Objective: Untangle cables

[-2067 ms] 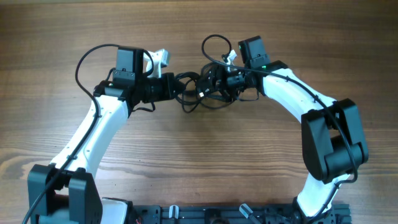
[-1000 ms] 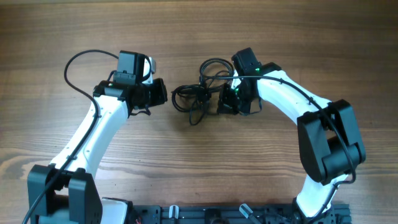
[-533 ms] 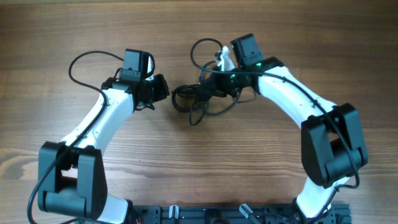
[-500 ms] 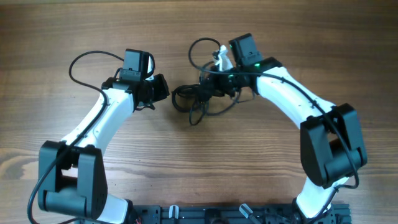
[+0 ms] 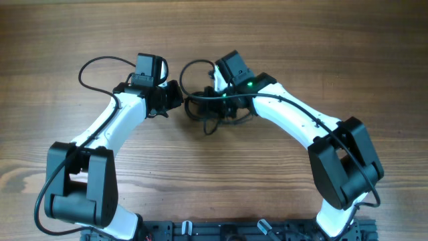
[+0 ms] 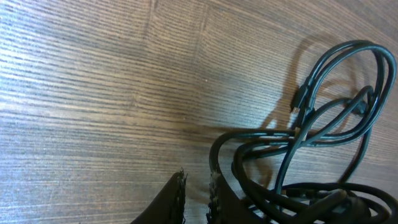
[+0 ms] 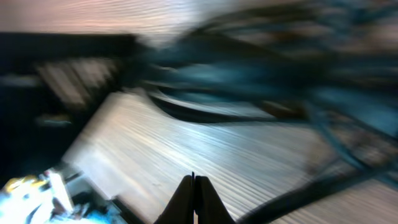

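Note:
The cables [image 5: 215, 115] lie as a bunched black knot on the wood between both arms, with one loop arching up toward the right wrist. In the left wrist view the cables [image 6: 323, 118] spread in loose loops just right of my fingers. My left gripper [image 5: 178, 100] sits at the knot's left edge. Its jaws [image 6: 196, 190] stand a narrow gap apart with only bare wood between them, and a cord rests against the outside of the right finger. My right gripper [image 5: 206, 99] reaches into the knot from the right. Its view is blurred, and the right gripper [image 7: 194, 186] is shut with nothing seen held.
The wooden table [image 5: 281, 187] stretches on all sides of the knot. A thicker black wire [image 5: 100, 63] loops off the left arm's wrist. A dark rail [image 5: 234, 231] with the arm bases runs along the near edge.
The right arm has swung left, so its wrist now hangs over the knot, and the upper cable loop shifted left with it. The left gripper edged closer to the knot.

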{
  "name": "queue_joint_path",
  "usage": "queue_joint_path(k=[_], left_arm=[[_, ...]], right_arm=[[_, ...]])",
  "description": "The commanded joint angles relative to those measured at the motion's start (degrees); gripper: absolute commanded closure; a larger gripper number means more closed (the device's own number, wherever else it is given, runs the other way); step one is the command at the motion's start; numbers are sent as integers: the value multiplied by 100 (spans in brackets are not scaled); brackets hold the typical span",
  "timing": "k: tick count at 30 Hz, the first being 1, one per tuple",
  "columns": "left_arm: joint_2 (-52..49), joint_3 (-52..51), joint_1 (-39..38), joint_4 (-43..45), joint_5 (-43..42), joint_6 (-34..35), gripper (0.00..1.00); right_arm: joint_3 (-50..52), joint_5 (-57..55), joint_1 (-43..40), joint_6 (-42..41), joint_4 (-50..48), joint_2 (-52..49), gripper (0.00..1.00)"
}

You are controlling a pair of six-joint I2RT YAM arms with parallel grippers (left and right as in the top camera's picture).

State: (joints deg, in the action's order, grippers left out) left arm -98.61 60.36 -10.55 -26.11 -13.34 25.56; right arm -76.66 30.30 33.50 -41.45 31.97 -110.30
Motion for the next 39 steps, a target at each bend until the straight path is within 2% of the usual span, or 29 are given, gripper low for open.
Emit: queue_joint_path(k=[1,5,8,18,21,22,23,26,28,29,34,39], left_arm=[[-42,17,-24,-20,-50,42,83],[-42,17,-24,-28,-52,42,82],[-42,17,-24,-28,-52,42,82],[-42,17,-24,-42,-52,39,81],[-42,17,-26,-44,-55,39,80],[-42,17,-26,-44,-55,39,76],[-42,17,-26,-44,-55,39,73],[-42,17,-24,-46,-103,-28,72],[-42,17,-20,-46,-400,-444,70],[-42,17,-20,-61,-525,-581,69],[-42,17,-20,-186,-1187,-1335,65],[-42,17,-20,-588,-1410,-1650,65]], right_arm=[[-46,-1215,-4,-48,702,101,96],[-46,-2100,-4,-48,1644,101,96],[-9,-2559,-4,-44,2000,101,95],[208,-2603,-9,-52,1709,101,91],[162,-2485,-28,-44,1600,114,96],[52,-2127,-87,129,1515,144,96],[-42,-1764,-149,310,1423,170,93],[-249,-868,-352,372,1139,258,85],[-262,-494,-503,350,841,284,71],[-262,-450,-566,227,754,284,69],[-247,-518,-691,-219,564,280,66],[-245,-518,-691,-254,374,278,64]])
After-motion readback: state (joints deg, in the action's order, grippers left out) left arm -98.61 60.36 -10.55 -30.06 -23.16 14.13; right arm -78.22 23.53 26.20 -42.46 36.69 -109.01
